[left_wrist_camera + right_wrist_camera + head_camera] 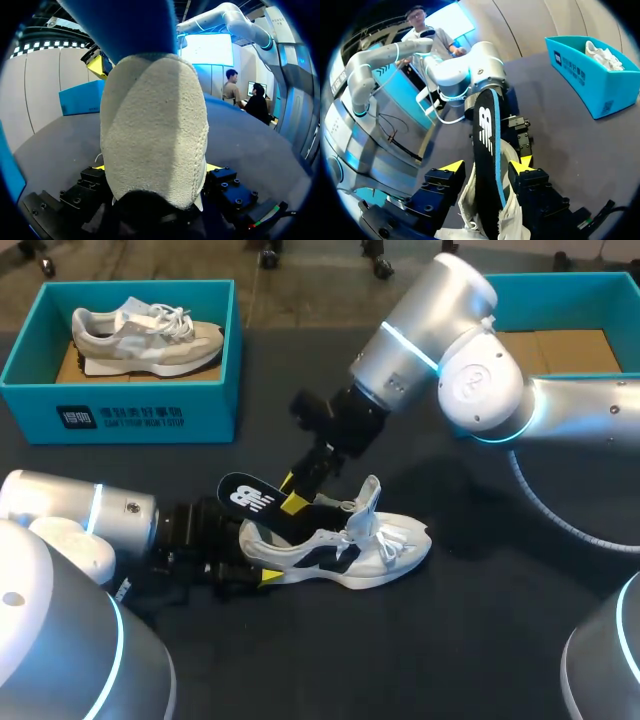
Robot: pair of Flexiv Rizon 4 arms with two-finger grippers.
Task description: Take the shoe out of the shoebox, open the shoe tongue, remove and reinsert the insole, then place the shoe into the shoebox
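The left arm [70,515] is laid low across the table, its gripper [262,575] clamped on the shoe [350,550] heel. The right arm [440,350] is angled downward, its gripper [292,492] closed on the insole [245,495].

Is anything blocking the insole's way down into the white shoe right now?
Nothing visible does. The right gripper holds the insole with its front end inside the white shoe. The tongue stands up, clear of the opening, and the left gripper grips only the heel.

place: robotics lab | cues: left arm [60,520], right arm [450,350], dark table [480,640], teal shoeboxes [200,405]
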